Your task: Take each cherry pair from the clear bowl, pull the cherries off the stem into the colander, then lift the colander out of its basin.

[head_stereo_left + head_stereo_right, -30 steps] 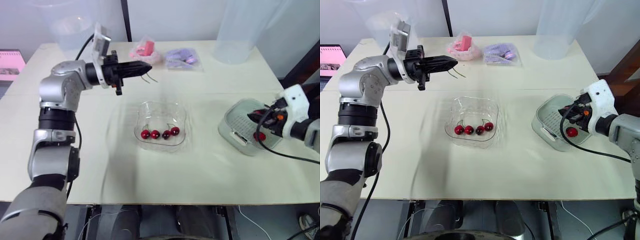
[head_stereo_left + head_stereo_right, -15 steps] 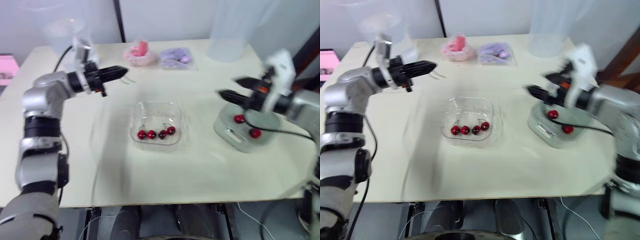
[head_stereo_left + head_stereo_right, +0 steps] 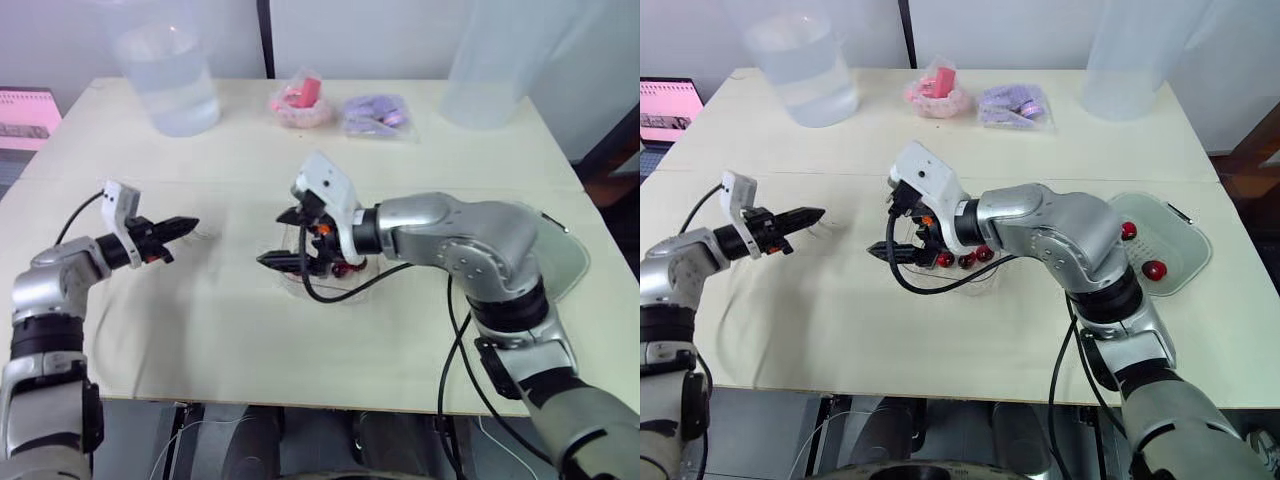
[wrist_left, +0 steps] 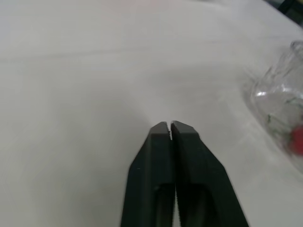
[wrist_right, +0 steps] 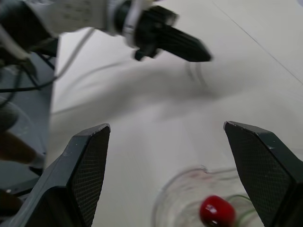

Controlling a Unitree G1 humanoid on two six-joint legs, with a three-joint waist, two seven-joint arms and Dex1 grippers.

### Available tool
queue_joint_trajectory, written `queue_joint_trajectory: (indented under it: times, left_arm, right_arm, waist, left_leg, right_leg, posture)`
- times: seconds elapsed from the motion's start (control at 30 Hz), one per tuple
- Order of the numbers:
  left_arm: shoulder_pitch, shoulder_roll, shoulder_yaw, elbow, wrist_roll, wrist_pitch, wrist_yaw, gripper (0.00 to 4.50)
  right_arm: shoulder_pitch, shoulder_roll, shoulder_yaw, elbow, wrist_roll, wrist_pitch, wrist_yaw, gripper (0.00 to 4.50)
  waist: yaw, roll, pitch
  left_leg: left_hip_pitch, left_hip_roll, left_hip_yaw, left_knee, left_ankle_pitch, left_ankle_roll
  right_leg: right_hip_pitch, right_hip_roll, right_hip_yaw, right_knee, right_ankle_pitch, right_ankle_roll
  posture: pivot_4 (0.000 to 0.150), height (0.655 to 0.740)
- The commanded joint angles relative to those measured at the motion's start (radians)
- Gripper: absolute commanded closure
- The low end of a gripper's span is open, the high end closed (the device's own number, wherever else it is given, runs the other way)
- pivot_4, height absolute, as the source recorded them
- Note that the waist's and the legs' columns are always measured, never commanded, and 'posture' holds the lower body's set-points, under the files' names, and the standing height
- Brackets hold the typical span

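The clear bowl sits mid-table with several red cherries on stems inside. My right gripper hovers over the bowl's left rim, open wide; in the right wrist view it has nothing between its fingers, and one cherry shows below. My left gripper is low over the table to the bowl's left, its fingers pressed shut with thin stems in them. The stems hang from its tip above the table. At the right, the white colander in its basin holds two cherries.
A water jug stands at the back left, with a pink packet and a purple packet at the back middle. A tall clear container stands at the back right. A pink screen lies off the table's left.
The right arm swung from the colander over to the clear bowl and opened wide. The left arm came down from the back to the table, and the stems still hang from its tip. The camera also shifted.
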Motion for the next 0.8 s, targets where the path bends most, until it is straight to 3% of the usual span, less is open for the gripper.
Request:
queue_joint_trajectory:
  times: [0.03,0.2,0.37,0.53,0.8]
  left_arm:
    - [0.007,0.022,0.031,-0.08,-0.024,-0.001,-0.003,2.64]
    - [0.041,0.057,0.028,-0.127,-0.021,-0.001,-0.021,0.06]
    - [0.001,0.137,0.031,-0.203,-0.007,-0.018,-0.028,0.06]
    - [-0.095,0.214,-0.076,-0.412,-0.065,0.075,-0.167,0.06]
    - [-0.096,0.306,-0.224,-0.653,-0.101,0.153,-0.335,0.06]
  right_arm:
    - [-0.022,-0.015,-0.016,-0.009,-0.024,-0.031,0.028,0.36]
    - [-0.026,-0.048,-0.02,0.0,-0.052,-0.024,0.054,0.36]
    - [-0.068,-0.146,-0.059,0.005,-0.057,0.036,0.093,0.36]
    - [-0.116,-0.279,0.026,0.027,-0.075,0.069,0.206,0.36]
    - [-0.225,-0.239,0.233,0.191,-0.197,-0.076,0.381,0.36]
  waist:
    - [-0.002,0.0,0.0]
    - [-0.01,0.0,0.0]
    - [-0.019,0.0,0.0]
    - [-0.013,0.0,0.0]
    - [-0.047,0.0,0.001]
  left_leg:
    - [0.0,0.0,0.0,0.0,0.0,0.0]
    - [0.0,0.001,0.0,0.0,0.0,0.001]
    - [0.001,0.001,-0.001,-0.001,0.0,0.0]
    - [0.0,0.0,0.0,-0.002,0.0,0.0]
    - [0.002,0.003,0.0,-0.003,0.0,0.001]
  right_leg:
    - [0.0,0.0,0.0,0.0,0.0,0.0]
    - [0.0,0.001,0.0,0.0,0.0,0.0]
    - [-0.001,0.001,0.0,0.001,0.0,0.0]
    - [0.0,0.0,-0.001,-0.001,0.0,0.0]
    - [-0.001,0.005,0.001,0.001,0.0,-0.001]
  posture:
    - [0.15,0.7348]
    - [0.15,0.7348]
    - [0.15,0.7348]
    - [0.15,0.7348]
    - [0.15,0.7348]
